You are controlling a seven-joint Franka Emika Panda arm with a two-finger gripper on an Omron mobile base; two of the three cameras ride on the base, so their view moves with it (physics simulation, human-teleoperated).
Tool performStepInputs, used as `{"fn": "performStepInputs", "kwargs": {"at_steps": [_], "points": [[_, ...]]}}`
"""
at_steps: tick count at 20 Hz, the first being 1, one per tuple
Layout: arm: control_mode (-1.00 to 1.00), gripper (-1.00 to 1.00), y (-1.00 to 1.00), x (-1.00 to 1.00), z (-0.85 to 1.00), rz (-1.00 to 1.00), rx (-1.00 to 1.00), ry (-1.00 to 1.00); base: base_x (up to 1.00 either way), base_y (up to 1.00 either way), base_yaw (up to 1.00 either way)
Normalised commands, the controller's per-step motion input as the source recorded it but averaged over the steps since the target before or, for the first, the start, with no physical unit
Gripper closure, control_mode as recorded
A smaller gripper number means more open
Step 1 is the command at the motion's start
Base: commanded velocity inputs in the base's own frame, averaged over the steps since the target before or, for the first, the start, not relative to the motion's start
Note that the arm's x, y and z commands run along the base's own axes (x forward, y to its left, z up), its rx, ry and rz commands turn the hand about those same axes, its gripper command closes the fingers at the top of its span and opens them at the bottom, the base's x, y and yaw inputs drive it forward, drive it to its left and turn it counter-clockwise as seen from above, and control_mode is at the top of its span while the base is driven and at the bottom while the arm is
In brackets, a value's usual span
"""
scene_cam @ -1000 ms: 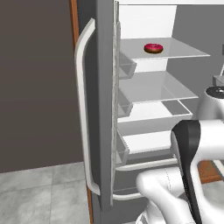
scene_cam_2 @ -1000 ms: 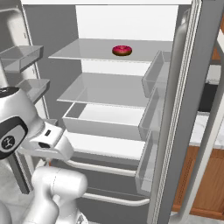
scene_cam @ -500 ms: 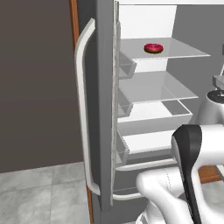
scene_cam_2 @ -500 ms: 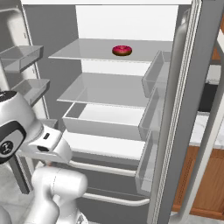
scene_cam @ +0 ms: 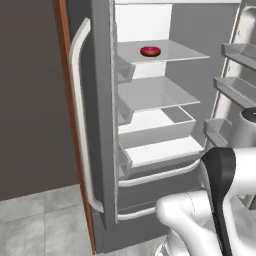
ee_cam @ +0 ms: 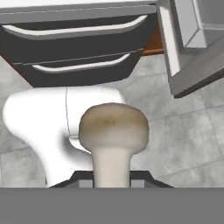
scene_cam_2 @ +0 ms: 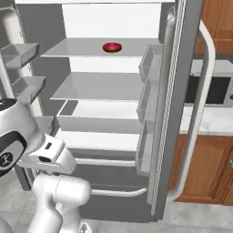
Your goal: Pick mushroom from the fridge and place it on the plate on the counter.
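Now base views shifted right; claw (ee_cam: 112, 183) pinching mushroom (ee_cam: 113, 131) stem; fridge (scene_cam: 150, 125) open.

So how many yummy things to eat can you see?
2. A red donut sits on the fridge's top shelf, and a mushroom is held by its stem in the gripper. More could be hidden in the door bins.
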Motion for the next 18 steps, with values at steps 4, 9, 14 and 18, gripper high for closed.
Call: {"fn": "performStepInputs", "kwargs": {"at_steps": [4, 9, 14, 18], "points": [[1.0, 1.0, 0.0, 0.0, 0.0, 0.0, 0.0, 0.0, -0.44, 0.0, -0.49], [1.0, 1.0, 0.0, 0.0, 0.0, 0.0, 0.0, 0.0, -0.79, -0.01, -0.61], [1.0, 1.0, 0.0, 0.0, 0.0, 0.0, 0.0, 0.0, -1.0, -0.08, -0.58], [1.0, 1.0, 0.0, 0.0, 0.0, 0.0, 0.0, 0.0, -0.82, -0.21, -0.57]]}}
